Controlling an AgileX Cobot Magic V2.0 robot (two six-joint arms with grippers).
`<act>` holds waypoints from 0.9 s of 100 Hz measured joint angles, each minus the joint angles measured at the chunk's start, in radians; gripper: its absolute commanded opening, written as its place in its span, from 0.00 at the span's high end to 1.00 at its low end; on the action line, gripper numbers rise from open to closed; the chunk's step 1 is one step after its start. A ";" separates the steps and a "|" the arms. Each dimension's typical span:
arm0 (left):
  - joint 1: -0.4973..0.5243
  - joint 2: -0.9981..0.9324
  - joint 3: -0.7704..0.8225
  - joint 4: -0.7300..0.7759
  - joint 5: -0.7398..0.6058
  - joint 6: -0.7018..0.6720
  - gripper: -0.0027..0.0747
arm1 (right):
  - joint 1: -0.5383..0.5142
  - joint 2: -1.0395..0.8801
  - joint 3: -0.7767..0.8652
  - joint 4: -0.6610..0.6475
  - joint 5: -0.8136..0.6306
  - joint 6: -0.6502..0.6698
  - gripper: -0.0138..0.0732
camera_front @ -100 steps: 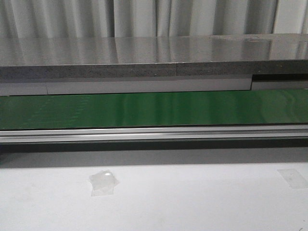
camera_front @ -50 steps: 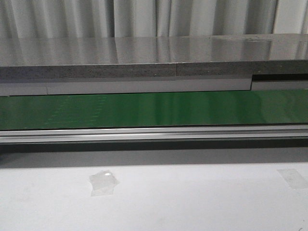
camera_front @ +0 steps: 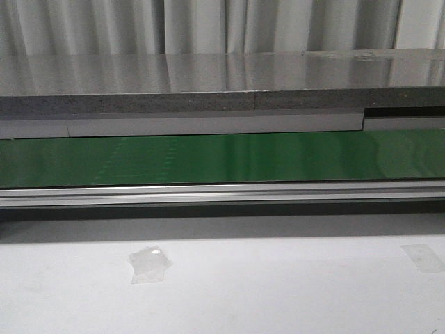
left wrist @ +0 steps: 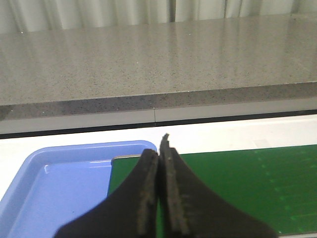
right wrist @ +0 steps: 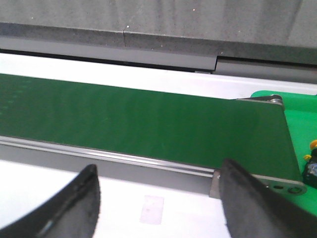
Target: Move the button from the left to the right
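The button (right wrist: 312,167) shows only at the edge of the right wrist view: a black body with a yellow bit above it, cut off by the frame, lying in a green tray (right wrist: 300,116) past the belt's end. My right gripper (right wrist: 159,168) is open and empty over the white table, in front of the green conveyor belt (right wrist: 138,124). My left gripper (left wrist: 159,148) is shut with nothing between its fingers, above the belt's other end (left wrist: 247,183) and a blue tray (left wrist: 54,188). Neither gripper shows in the front view.
The green belt (camera_front: 222,156) runs across the front view behind a metal rail (camera_front: 222,193), with a grey stone counter (camera_front: 222,76) beyond it. Patches of clear tape (camera_front: 148,263) lie on the white table (camera_front: 278,292).
Faint pale marks on the green belt have shifted to the right. Nothing else has moved in the front view.
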 measured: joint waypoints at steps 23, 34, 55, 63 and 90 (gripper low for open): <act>0.000 0.000 0.000 0.000 0.000 0.000 0.99 | 0.000 -0.001 0.000 0.000 0.017 0.000 0.91; 0.000 0.000 0.000 0.000 0.000 0.000 0.99 | 0.000 -0.002 0.000 0.000 0.013 0.000 0.92; 0.000 0.000 0.000 0.000 0.000 0.000 0.99 | 0.000 -0.002 0.000 0.000 0.011 0.000 0.92; 0.000 0.000 0.000 0.000 0.000 0.000 0.99 | 0.000 -0.002 0.000 0.000 0.011 0.000 0.92; 0.000 0.000 0.000 0.000 0.000 0.000 0.99 | 0.000 -0.002 0.000 0.000 0.009 0.000 0.92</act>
